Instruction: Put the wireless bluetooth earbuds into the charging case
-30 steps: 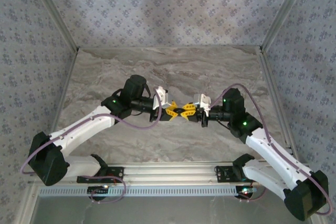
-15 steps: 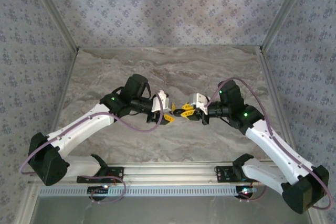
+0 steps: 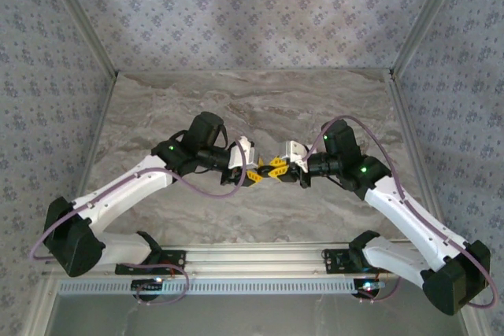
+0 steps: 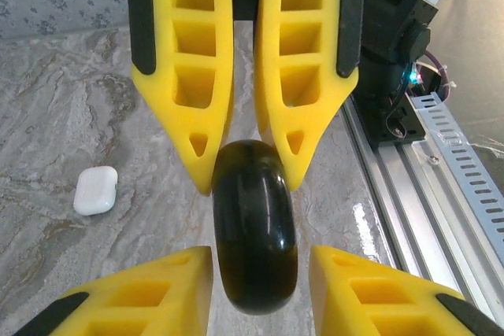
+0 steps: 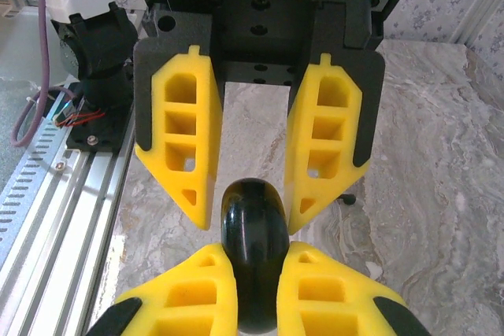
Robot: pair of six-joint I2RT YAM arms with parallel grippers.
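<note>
A glossy black charging case (image 4: pixel 253 226) hangs above the table between both grippers. My right gripper (image 5: pixel 256 251) is shut on it, fingers pressed to both its sides; its tips also show from the left wrist (image 4: pixel 248 182). My left gripper (image 4: pixel 256 261) faces it from the other side and is open, with a gap between each finger and the case. Both grippers meet at mid-table, left gripper (image 3: pixel 256 173) and right gripper (image 3: pixel 277 168). A tiny black earbud (image 5: pixel 346 200) lies on the marble beyond the fingers.
A white closed charging case (image 4: pixel 96 190) lies on the marble table (image 3: pixel 260 108). The aluminium rail (image 3: pixel 252 257) runs along the near edge. Patterned walls (image 3: pixel 252 13) enclose the table on three sides.
The right arm has carried the black case leftward, so the two grippers now stand closer together. The left arm has barely shifted.
</note>
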